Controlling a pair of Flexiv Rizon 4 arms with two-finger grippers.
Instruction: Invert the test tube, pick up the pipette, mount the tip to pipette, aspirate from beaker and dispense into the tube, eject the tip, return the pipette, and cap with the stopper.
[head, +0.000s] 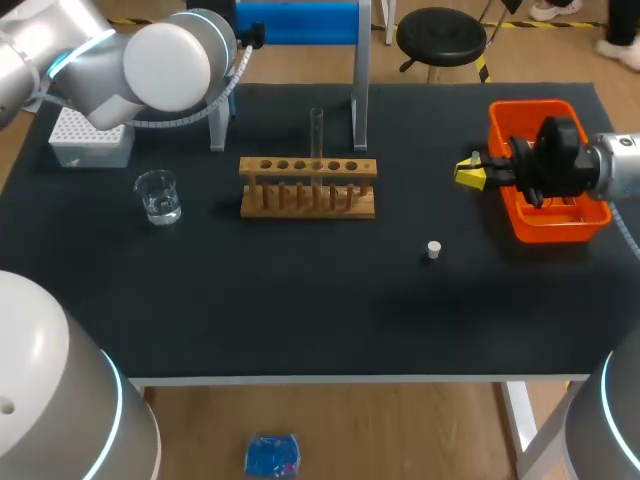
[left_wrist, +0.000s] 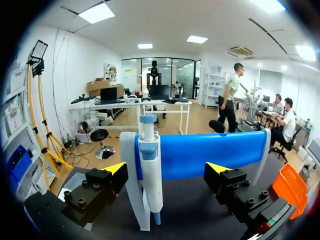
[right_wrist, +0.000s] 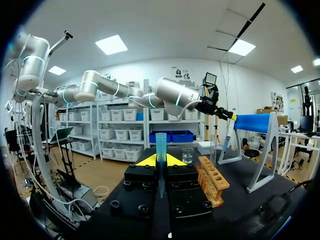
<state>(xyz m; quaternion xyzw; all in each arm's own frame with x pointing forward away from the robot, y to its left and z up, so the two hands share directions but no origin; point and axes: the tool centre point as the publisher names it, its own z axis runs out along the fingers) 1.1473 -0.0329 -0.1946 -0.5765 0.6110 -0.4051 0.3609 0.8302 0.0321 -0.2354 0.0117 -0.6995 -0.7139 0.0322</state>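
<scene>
my left gripper (left_wrist: 167, 169) wide open, white blue-topped plastic pipette (left_wrist: 150, 165) just ahead, far left | looks light, stiff, slick: I'd grip mid-barrel | right gripper (right_wrist: 161, 161) pinching blue plastic tip (right_wrist: 160, 144)

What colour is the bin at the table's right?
The bin is orange; the head view shows it best.

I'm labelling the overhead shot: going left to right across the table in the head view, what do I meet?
Tip box → beaker → wooden rack → stopper → orange bin.
</scene>
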